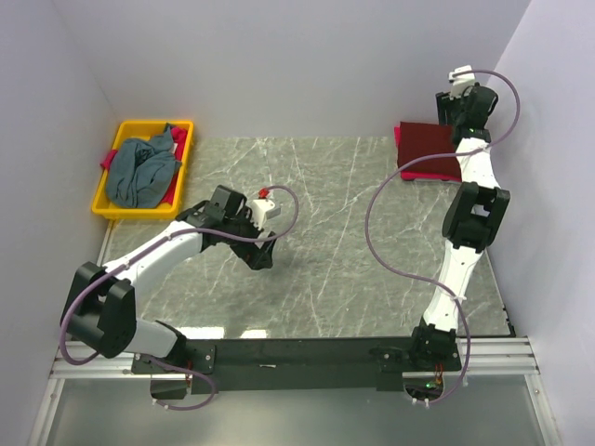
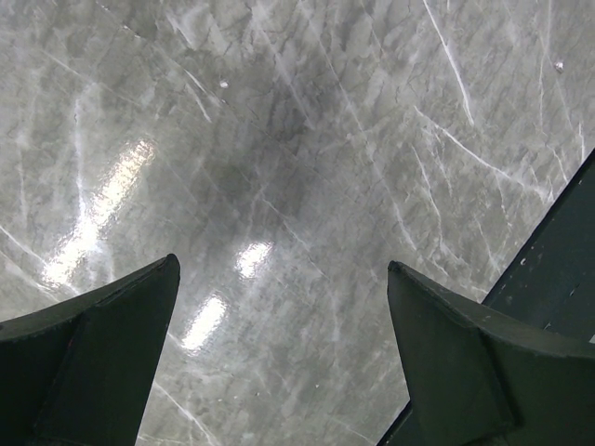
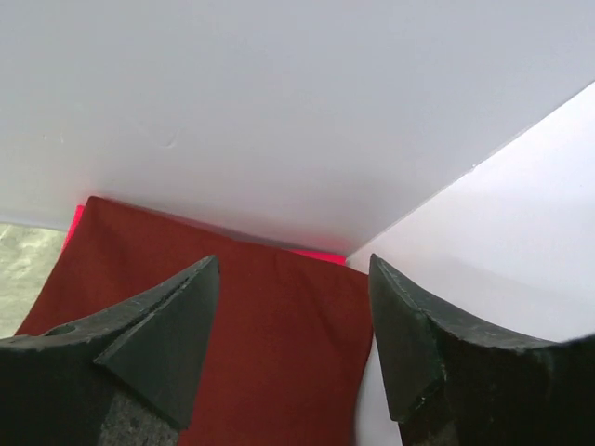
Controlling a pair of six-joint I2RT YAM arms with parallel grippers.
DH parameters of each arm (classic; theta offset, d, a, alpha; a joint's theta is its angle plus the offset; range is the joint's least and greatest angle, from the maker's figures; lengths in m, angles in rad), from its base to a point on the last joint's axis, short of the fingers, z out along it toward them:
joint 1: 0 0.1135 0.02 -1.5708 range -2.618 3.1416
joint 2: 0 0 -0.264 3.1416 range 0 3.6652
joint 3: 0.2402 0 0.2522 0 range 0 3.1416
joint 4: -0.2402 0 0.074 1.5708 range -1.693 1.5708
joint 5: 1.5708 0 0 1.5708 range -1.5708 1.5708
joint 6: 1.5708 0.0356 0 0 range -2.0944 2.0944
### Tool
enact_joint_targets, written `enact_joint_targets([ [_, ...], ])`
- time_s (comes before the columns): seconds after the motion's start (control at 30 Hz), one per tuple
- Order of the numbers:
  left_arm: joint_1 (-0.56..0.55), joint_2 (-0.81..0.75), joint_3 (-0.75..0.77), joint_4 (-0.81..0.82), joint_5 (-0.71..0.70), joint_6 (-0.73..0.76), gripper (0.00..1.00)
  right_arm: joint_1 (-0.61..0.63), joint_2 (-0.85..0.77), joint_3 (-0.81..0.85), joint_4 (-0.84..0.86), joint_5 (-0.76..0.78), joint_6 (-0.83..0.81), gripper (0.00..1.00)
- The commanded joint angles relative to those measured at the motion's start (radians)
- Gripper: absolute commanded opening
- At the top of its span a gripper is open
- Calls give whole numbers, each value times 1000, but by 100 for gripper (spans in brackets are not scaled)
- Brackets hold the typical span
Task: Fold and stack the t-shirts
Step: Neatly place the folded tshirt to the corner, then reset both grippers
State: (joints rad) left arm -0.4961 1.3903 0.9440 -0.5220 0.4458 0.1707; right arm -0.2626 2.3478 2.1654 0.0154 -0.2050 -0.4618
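A folded dark maroon t-shirt (image 1: pixel 428 156) lies at the far right of the table against the back wall, and it shows in the right wrist view (image 3: pixel 260 344). A bright pink-red edge (image 3: pixel 321 255) peeks out beneath it. My right gripper (image 1: pixel 461 130) hovers open and empty above its far right corner (image 3: pixel 294 260). A crumpled grey-blue t-shirt (image 1: pixel 141 172) fills the yellow bin, with pink-red cloth (image 1: pixel 109 160) beside it. My left gripper (image 1: pixel 263 258) is open and empty just above bare marble mid-table (image 2: pixel 282 265).
The yellow plastic bin (image 1: pixel 110 206) stands at the far left corner. White walls enclose the table at the back and on both sides. The right wall (image 3: pixel 521 242) is close to my right gripper. The dark front rail (image 2: pixel 558 260) shows beside my left gripper.
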Motion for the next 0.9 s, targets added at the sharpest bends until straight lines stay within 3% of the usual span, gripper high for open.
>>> enact_joint_targets([
  [0.0, 17, -20, 32, 4, 45, -14, 99, -6, -70, 13, 34, 16, 38, 73],
  [0.2, 76, -71, 21, 30, 91, -69, 100, 3, -172, -36, -116, -53, 153, 77],
  [0.23, 88, -85, 21, 34, 115, -80, 99, 14, -211, -61, -144, -66, 179, 84],
  [0.57, 295, -68, 173, 83, 156, -226, 99, 94, -528, -186, -613, -221, 342, 90],
  [0.73, 401, 22, 233, 44, 165, -226, 99, 131, -769, -456, -707, -292, 364, 90],
  [0.87, 465, 50, 190, 39, 208, -238, 100, 170, -970, -757, -648, -309, 399, 90],
])
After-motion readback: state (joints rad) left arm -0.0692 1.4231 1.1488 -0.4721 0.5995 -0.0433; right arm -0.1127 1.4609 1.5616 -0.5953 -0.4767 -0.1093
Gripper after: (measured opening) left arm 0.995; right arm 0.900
